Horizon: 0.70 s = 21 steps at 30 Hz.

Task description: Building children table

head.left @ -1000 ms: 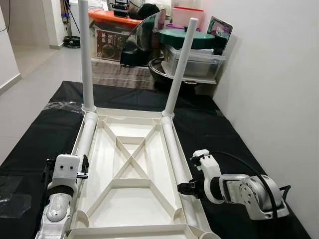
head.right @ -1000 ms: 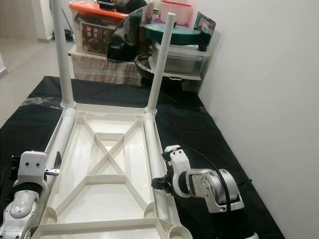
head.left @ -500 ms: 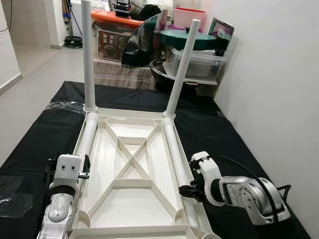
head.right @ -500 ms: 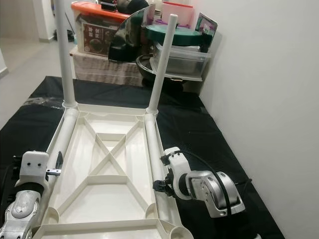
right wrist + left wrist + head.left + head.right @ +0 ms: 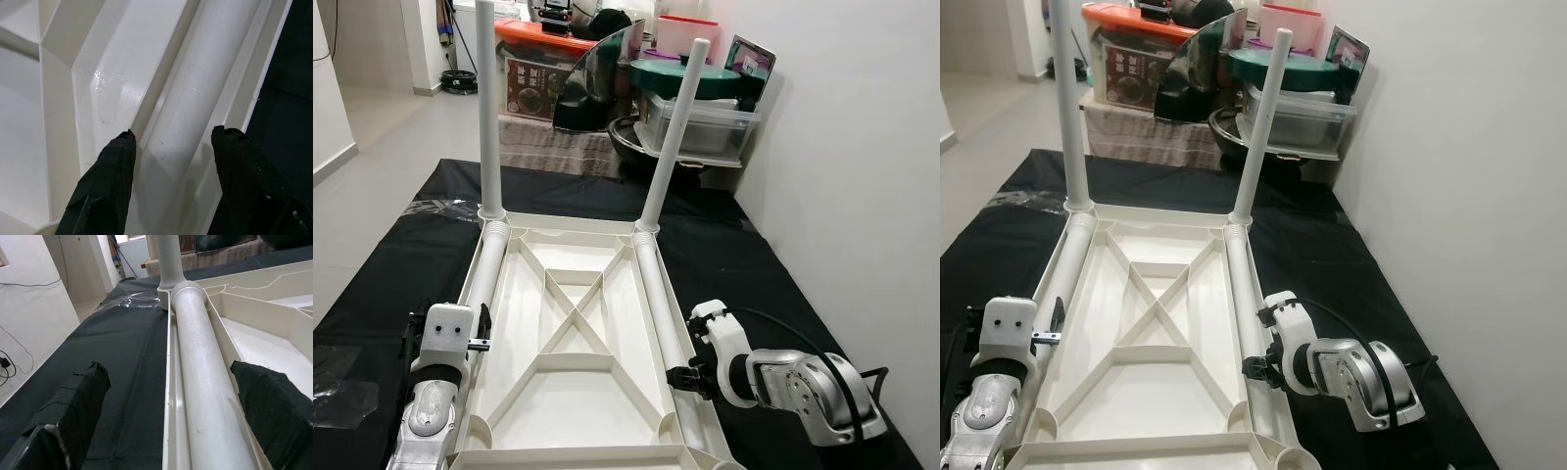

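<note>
Jaws of both grippers, left (image 5: 481,324) and right (image 5: 683,378), gape around loose table legs (image 5: 658,294), smooth, rigid, probably light, best clasped mid-length

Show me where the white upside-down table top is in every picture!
Left eye view: table top lies in the middle, on the black cloth.
Right eye view: lower left of middle.
Left wrist view: its side runs under the open left end effector.
Right wrist view: its ribbed inside lies beneath the open right end effector.
Shared landmark: the black cloth beside its rim.
</note>
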Tool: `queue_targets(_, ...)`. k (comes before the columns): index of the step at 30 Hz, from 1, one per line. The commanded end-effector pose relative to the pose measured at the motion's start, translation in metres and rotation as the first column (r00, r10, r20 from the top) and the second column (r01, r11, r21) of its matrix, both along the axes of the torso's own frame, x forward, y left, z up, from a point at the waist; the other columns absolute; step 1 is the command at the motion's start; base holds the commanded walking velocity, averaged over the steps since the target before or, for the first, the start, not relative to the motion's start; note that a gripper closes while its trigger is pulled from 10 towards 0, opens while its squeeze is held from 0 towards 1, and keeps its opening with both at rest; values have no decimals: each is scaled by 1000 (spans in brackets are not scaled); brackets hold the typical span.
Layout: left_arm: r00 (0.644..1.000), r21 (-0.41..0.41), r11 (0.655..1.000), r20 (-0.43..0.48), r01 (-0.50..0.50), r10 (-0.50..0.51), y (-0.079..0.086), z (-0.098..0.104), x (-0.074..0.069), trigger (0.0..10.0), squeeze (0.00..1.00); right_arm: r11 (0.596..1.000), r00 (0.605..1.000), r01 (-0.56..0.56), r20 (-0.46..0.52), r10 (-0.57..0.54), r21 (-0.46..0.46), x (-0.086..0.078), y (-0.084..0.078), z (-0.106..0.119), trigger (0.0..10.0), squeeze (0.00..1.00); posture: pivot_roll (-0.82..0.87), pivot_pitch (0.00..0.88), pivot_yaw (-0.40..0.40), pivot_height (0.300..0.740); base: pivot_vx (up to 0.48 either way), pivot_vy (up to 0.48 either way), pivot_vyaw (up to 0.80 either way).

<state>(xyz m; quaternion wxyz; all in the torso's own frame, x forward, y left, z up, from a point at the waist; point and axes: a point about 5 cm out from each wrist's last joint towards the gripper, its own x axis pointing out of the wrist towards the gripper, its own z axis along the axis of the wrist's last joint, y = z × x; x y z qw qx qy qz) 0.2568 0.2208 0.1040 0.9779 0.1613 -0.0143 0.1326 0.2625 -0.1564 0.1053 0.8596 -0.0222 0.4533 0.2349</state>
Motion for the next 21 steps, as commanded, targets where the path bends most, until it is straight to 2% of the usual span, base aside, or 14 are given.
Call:
queue_targets(1, 997, -10, 1000, -76, -14, 13, 0, -16, -6, 10000, 0, 985, 942, 89, -310, -131, -147, -30, -25, -55, 10000, 0, -32, 0, -172, 740, 0, 0, 0)
queue_targets(9, 997, -6, 1000, -75, -17, 16, 1, -16, -6, 10000, 0, 986, 926, 111, -347, -147, -122, -27, -22, -59, 10000, 0, -32, 0, -173, 740, 0, 0, 0)
queue_targets(11, 997, -7, 1000, -74, -18, 18, 1, -16, -6, 10000, 0, 987, 912, 130, -380, -155, -92, -28, -19, -60, 4431, 0, -32, 0, -173, 740, 0, 0, 0)
queue_targets(12, 997, -7, 1000, -74, -18, 18, 1, -16, -6, 10000, 0, 987, 912, 130, -380, -155, -92, -28, -19, -60, 4431, 0, -32, 0, -173, 740, 0, 0, 0)
queue_targets(13, 997, -6, 1000, -73, -19, 19, 2, -15, -6, 10000, 0, 988, 912, 135, -381, -154, -75, -27, -17, -61, 0, 0, -26, 0, -177, 740, 0, 0, 0)
queue_targets(14, 997, -6, 1000, -73, -19, 19, 2, -15, -6, 10000, 0, 988, 912, 135, -381, -154, -75, -27, -17, -61, 0, 0, -26, 0, -177, 740, 0, 0, 0)
queue_targets(15, 997, -5, 1000, -73, -20, 20, 2, -15, -6, 10000, 0, 989, 916, 126, -374, -147, -80, -26, -16, -60, 588, 0, -26, 0, -177, 740, 0, 0, 0)
queue_targets(18, 997, -5, 1000, -74, -21, 21, 2, -15, -6, 10000, 0, 989, 918, 120, -370, -143, -84, -25, -16, -60, 588, 0, -25, 0, -176, 740, 0, 0, 0)
queue_targets(19, 997, -4, 1000, -74, -20, 20, 2, -15, -7, 10000, 0, 989, 918, 116, -370, -140, -88, -24, -15, -61, 10000, 0, -23, 0, -174, 740, 0, 0, 0)
queue_targets(21, 997, -3, 1000, -74, -20, 19, 2, -15, -7, 10000, 0, 989, 918, 116, -371, -140, -88, -24, -14, -62, 10000, 0, -23, 0, -174, 740, 0, 0, 0)
